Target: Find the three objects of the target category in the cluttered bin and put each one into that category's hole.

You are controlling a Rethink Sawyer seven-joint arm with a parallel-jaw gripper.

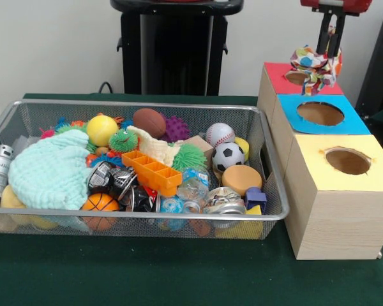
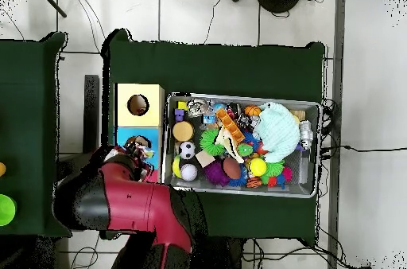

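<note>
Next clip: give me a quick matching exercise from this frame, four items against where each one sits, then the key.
Items:
1. spotted cloth
2. soccer ball
3. mint knitted cloth
4. yellow-topped box

Places:
A. left part of the wire bin
B. nearest the camera in the row of boxes
C. hanging from the gripper over the blue-topped box
D. right part of the bin, beside the baseball

Pairs: 1-C, 2-D, 3-A, 4-B
</note>
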